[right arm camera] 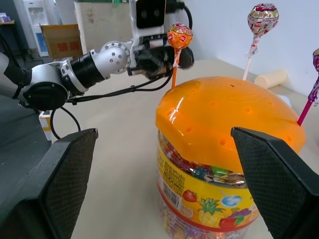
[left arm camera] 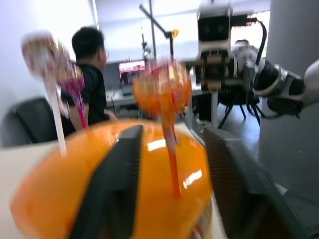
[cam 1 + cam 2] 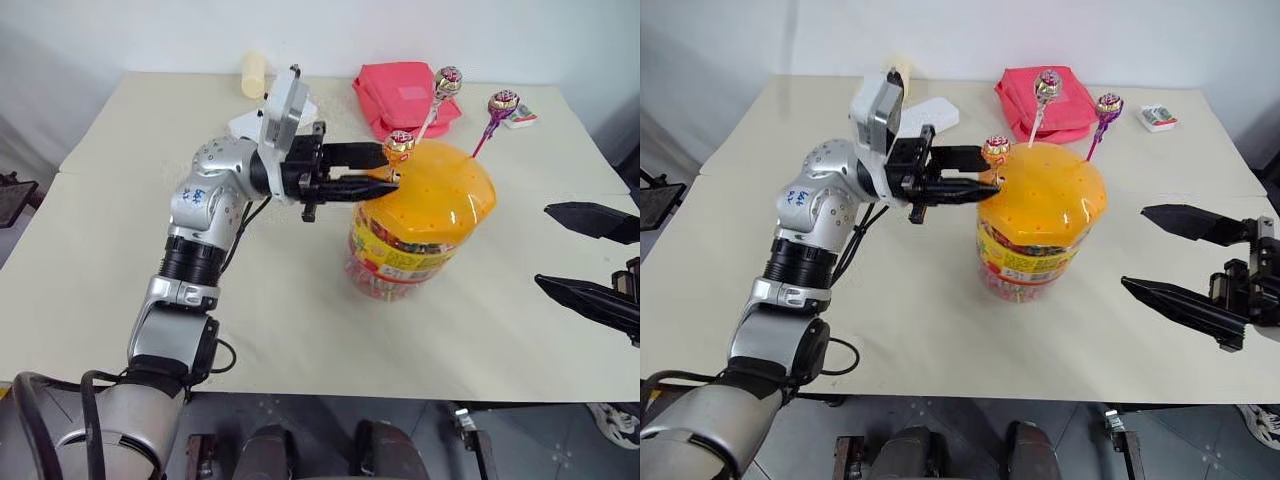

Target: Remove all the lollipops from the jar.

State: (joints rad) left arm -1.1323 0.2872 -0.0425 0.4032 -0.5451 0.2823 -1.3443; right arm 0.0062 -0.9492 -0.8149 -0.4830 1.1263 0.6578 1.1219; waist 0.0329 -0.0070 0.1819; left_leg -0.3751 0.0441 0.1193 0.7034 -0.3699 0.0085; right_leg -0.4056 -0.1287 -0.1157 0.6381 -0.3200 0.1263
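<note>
Nearest you, your right gripper [image 3: 1185, 258] hangs over the table's [image 3: 940, 300] right side, well apart from the jar [image 3: 1040, 225], its two black fingers spread wide with nothing between them. In its wrist view the jar sits framed between those fingers.

The jar stands upright near the table's middle, orange lid [image 3: 440, 190] on, wrapped candies showing through the clear wall. Three lollipops stand in the lid's holes: orange stick [image 3: 398, 146] at the lid's left edge, white stick [image 3: 446, 82] at the far side, purple stick [image 3: 502, 104] at the far right.

Your left gripper [image 3: 388, 166] reaches in level from the left, one finger on each side of the orange stick just under the lollipop's head. The left wrist view shows a gap between each finger and the stick, so the gripper is partly closed around it but not clamped on it.

Beyond the jar: a red pouch [image 3: 400, 95], a small wrapped packet [image 3: 521, 117] to its right, a pale cylinder [image 3: 254, 74] and a white flat object [image 3: 930, 113] to the left.
</note>
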